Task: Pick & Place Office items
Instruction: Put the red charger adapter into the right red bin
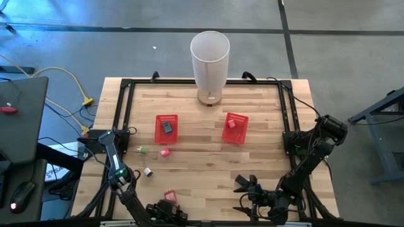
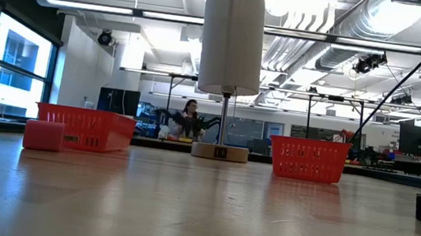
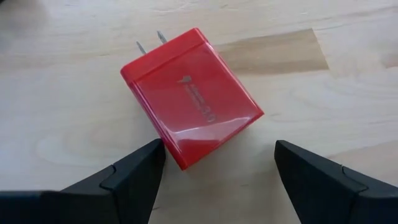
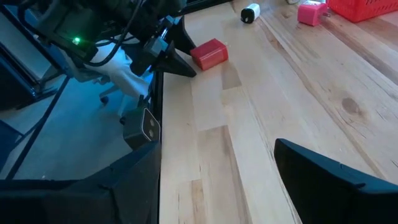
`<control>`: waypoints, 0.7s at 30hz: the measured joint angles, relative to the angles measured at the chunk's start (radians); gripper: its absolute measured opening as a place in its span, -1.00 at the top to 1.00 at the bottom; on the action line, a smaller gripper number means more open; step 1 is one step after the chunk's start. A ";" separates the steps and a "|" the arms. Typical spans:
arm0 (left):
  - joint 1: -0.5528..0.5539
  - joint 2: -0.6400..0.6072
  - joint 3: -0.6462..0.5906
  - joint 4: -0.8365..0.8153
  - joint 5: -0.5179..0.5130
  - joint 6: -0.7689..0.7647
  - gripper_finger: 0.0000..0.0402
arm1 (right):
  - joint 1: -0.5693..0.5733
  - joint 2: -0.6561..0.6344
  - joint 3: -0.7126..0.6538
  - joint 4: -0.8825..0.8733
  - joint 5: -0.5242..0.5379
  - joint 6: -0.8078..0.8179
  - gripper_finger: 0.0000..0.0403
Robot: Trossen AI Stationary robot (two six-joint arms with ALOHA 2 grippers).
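Red charger [image 3: 191, 96] lies between the left hand's [image 3: 217, 171] spread, released fingers.

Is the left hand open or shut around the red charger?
Open. The left hand has its fingers spread either side of the red charger, which lies flat on the table, not gripped.

The pale wooden surface [image 1: 202, 161] carries two red mesh baskets [image 1: 166, 128] [image 1: 235, 127], a tall white cylinder [image 1: 209, 62], a red charger [image 1: 170, 197], a pink block [image 1: 165, 152], a green piece [image 1: 143, 149] and what may be a white-and-black cap [image 1: 148, 171].
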 joint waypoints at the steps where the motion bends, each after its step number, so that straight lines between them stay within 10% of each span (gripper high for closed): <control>1: 0.000 0.000 0.000 0.000 0.000 -0.005 -0.48 | 0.000 0.000 0.000 0.000 0.000 0.000 -0.49; 21: -0.009 0.001 0.000 0.003 -0.011 -0.031 -0.48 | 0.003 0.000 0.000 -0.001 -0.003 -0.019 -0.49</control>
